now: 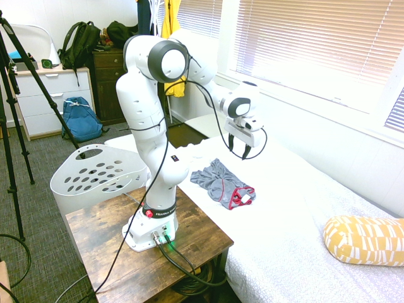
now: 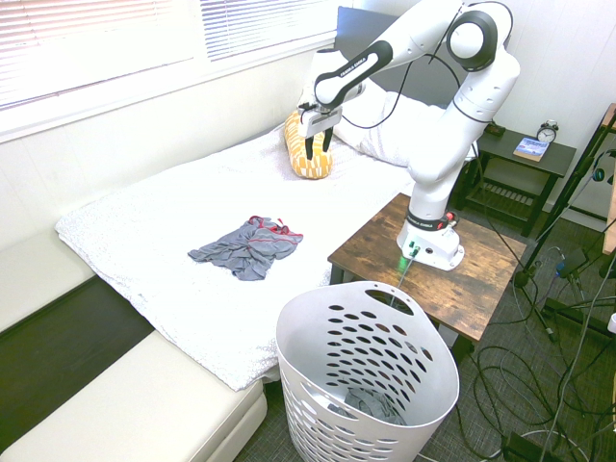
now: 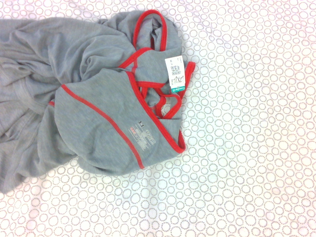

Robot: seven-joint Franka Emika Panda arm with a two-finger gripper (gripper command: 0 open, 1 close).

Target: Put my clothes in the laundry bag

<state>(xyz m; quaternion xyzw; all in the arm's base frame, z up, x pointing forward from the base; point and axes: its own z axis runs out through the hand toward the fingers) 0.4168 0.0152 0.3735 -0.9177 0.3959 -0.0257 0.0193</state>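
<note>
Above the bed, centre of the first exterior frame: claw (image 1: 245, 150) hanging pointed down, fingers spread apart, nothing in them.
Clothes: little grey garment (image 1: 223, 184) with red trim and a white label, crumpled on the bed (image 1: 303, 208) just below and left of the claw, not touching it.
Wrist view: the garment fills the upper left, over a sheet with a ring print.
Laundry bag: white holey basket (image 1: 98, 172) at mid left, beside the desk (image 1: 101, 233) carrying the arm.
Lower right: yellow patterned pillow (image 1: 365, 240).

Opposed bedside views; wrist overhead, close
</note>
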